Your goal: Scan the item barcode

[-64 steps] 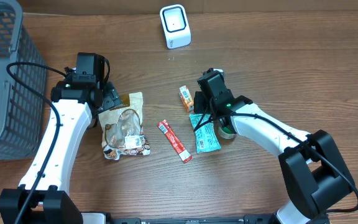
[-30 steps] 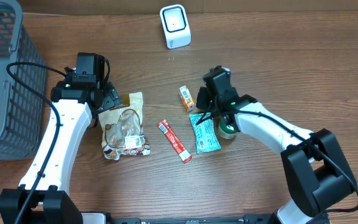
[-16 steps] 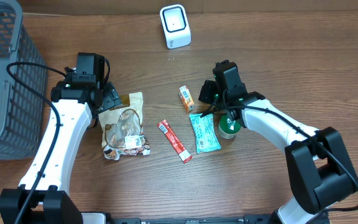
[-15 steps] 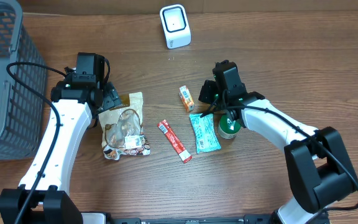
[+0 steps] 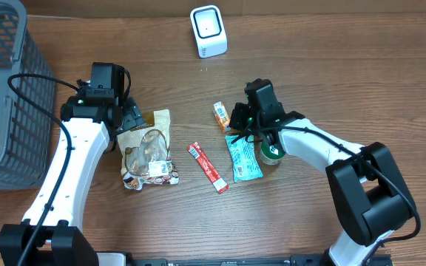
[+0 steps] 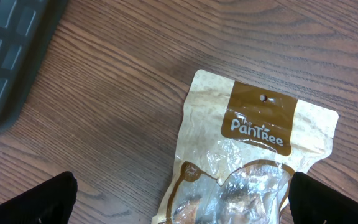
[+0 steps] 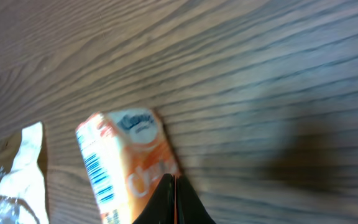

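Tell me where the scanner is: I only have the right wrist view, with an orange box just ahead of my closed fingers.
Observer: The white scanner stands near the far edge of the table, beyond the orange box.
Operator: Is anything crowding the right gripper?
Observer: Yes. A teal packet and a green-topped can lie close to the right gripper, on the robot's side of it.
Operator: And the left arm?
Observer: The left gripper is open above a brown snack pouch, holding nothing.
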`<state>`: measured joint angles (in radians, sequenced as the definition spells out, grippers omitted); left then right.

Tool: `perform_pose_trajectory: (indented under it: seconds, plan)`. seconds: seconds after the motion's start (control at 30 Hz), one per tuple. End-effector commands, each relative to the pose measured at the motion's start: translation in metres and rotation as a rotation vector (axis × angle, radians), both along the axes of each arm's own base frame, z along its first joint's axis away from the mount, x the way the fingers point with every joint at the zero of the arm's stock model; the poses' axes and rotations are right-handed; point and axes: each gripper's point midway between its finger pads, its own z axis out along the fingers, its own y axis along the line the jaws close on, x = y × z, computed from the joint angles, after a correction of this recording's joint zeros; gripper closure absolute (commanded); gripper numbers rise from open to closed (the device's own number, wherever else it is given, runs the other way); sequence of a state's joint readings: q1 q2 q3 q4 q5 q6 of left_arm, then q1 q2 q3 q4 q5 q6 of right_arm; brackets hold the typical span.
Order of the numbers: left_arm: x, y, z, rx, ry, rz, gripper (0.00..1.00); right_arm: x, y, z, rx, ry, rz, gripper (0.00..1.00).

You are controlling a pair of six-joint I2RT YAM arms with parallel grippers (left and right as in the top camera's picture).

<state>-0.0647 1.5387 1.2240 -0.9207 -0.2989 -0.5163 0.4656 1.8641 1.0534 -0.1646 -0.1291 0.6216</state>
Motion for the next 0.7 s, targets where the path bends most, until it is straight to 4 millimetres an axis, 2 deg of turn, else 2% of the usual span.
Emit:
perform_pose_trajectory:
  seconds: [0.0,0.33,0.67]
  plan:
    - [0.003,-0.001,0.012,-0.004,-0.033,-0.010,0.00,-0.006,0.008,-0.003,0.005,0.008,0.024,0.96]
    - [0.003,-0.001,0.012,-0.004,-0.033,-0.009,0.00,-0.015,0.018,-0.005,0.000,0.019,0.053,0.96]
    - [0.003,-0.001,0.012,-0.004,-0.033,-0.009,0.00,-0.012,0.022,-0.001,0.013,-0.004,0.058,0.96]
